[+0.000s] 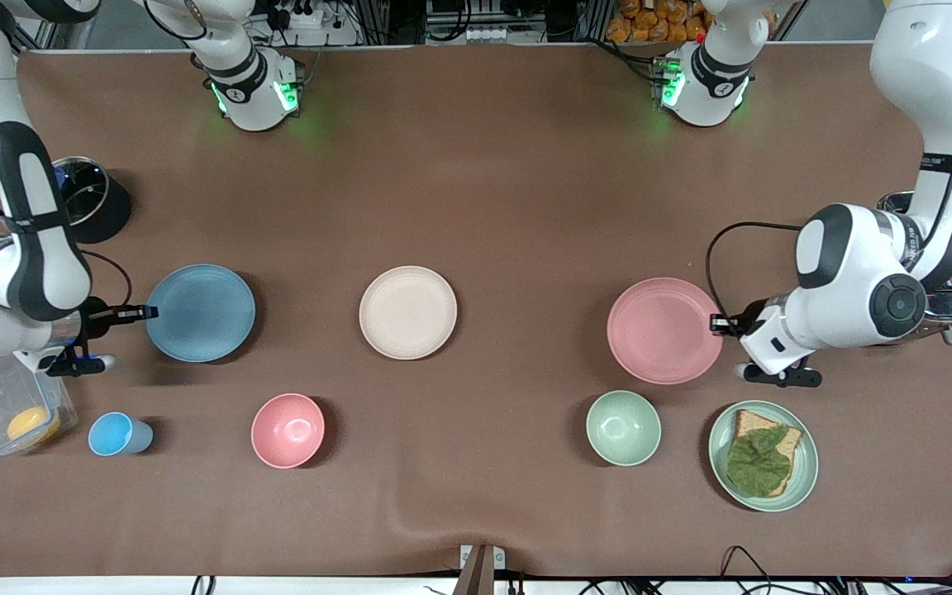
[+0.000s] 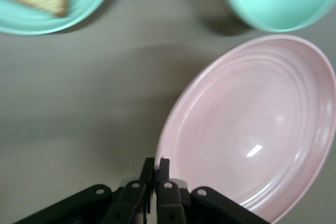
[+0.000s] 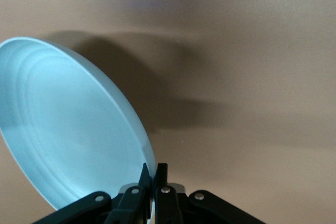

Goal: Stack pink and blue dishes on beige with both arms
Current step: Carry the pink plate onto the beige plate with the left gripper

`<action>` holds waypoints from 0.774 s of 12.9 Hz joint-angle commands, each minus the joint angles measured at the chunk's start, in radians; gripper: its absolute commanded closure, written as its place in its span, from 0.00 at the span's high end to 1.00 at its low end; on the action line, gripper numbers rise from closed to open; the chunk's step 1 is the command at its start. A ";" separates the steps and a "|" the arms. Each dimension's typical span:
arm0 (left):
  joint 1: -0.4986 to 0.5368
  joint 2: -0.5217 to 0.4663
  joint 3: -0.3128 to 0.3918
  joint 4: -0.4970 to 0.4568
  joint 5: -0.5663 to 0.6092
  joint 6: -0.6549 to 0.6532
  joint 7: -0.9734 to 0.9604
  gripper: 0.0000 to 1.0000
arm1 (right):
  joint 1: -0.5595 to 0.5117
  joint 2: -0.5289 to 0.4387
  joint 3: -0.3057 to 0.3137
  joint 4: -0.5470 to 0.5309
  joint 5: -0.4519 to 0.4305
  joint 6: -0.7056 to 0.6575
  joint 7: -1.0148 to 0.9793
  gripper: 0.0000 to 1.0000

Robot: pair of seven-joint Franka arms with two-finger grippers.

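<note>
We see the left end effector (image 1: 717, 324) pinched on the pink plate's (image 1: 663, 330) rim at the left arm's end of the worktop (image 1: 509, 190), the right end effector (image 1: 148, 312) pinched on the blue plate's (image 1: 201, 312) rim, and the beige plate (image 1: 407, 311) lying between them.

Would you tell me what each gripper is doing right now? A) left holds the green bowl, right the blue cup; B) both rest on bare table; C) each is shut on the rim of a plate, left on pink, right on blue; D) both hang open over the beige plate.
C: the left gripper pinches the pink plate rim, the right gripper the blue plate rim.
</note>
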 commanded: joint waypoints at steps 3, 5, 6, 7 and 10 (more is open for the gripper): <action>-0.185 0.021 -0.064 0.093 -0.020 -0.026 -0.275 0.00 | -0.017 -0.004 0.010 0.144 0.012 -0.114 -0.089 0.00; -0.297 0.059 -0.065 0.136 -0.020 -0.026 -0.443 0.00 | -0.017 -0.007 0.010 0.187 0.013 -0.143 -0.126 0.00; -0.355 0.076 -0.064 0.148 -0.020 -0.020 -0.512 0.00 | -0.017 -0.006 0.010 0.219 0.015 -0.181 -0.125 0.00; -0.404 0.099 -0.064 0.167 -0.022 -0.009 -0.567 0.00 | -0.017 -0.004 0.010 0.242 0.018 -0.207 -0.125 0.00; -0.519 0.171 -0.062 0.192 -0.020 0.078 -0.672 0.00 | -0.014 -0.015 0.013 0.249 0.050 -0.222 -0.123 0.00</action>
